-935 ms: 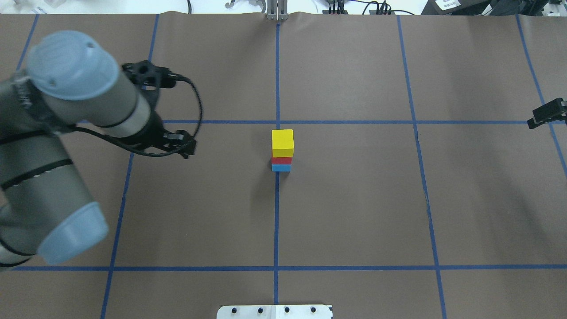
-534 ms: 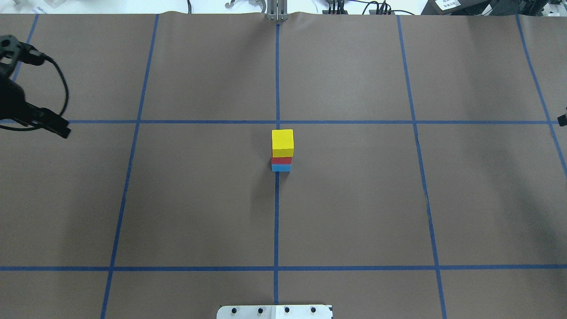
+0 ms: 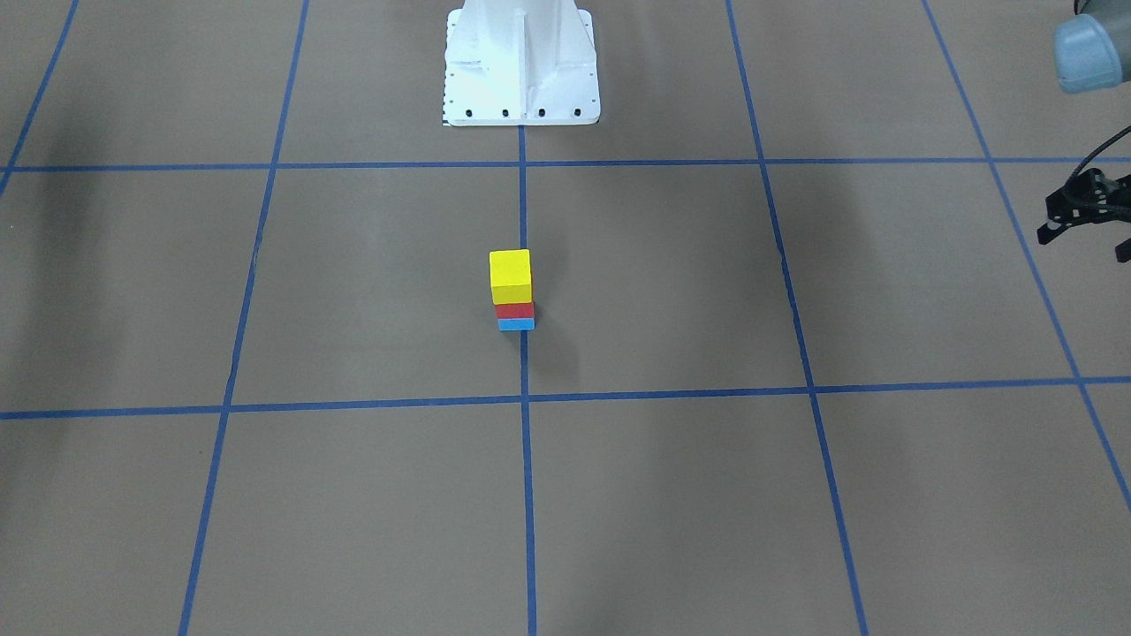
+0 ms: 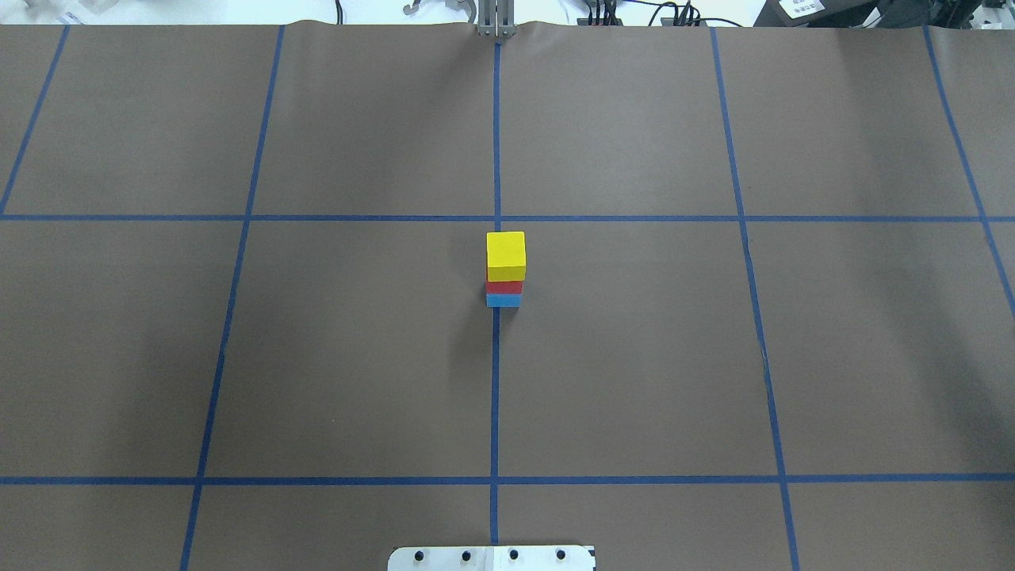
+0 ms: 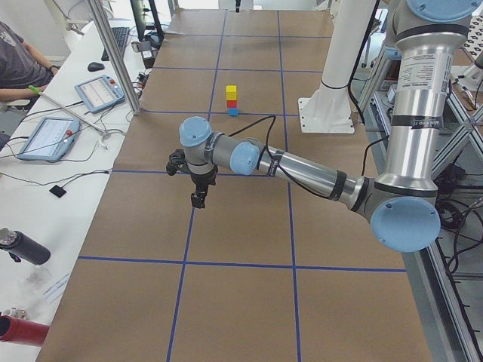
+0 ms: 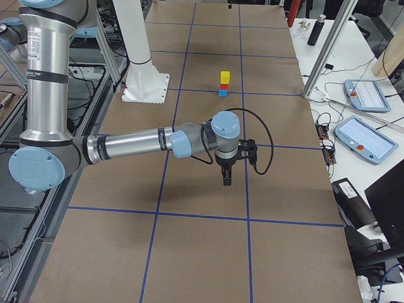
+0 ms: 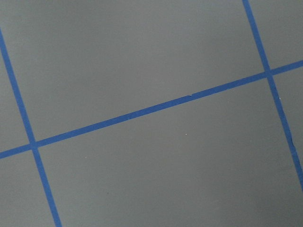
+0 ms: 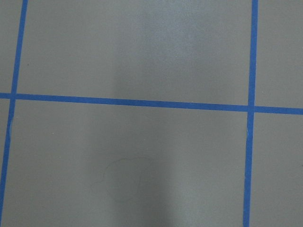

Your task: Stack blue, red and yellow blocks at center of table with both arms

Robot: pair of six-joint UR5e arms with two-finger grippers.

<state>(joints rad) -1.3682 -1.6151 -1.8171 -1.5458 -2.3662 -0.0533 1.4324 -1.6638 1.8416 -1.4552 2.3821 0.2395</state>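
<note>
A yellow block (image 4: 506,254) sits on a red block (image 4: 504,287), which sits on a blue block (image 4: 503,300), as one upright stack at the table's centre; the stack also shows in the front-facing view (image 3: 512,287). Both arms are off the overhead view. My left gripper (image 5: 198,200) hangs over the table far to the stack's left; its black fingers and part of the arm show at the front-facing view's right edge. My right gripper (image 6: 226,178) hangs far to the stack's right. Both are open. Both wrist views show only brown paper and blue tape.
The white robot base (image 3: 521,71) stands at the table's near edge. Blue tape lines (image 4: 496,396) mark a grid on the brown paper. Side benches hold tablets (image 6: 363,139) and cables, and a person (image 5: 19,64) sits at one.
The left arm has pulled back to the left and out of the overhead view. The right gripper has left that view's right edge. The stack has not moved.
</note>
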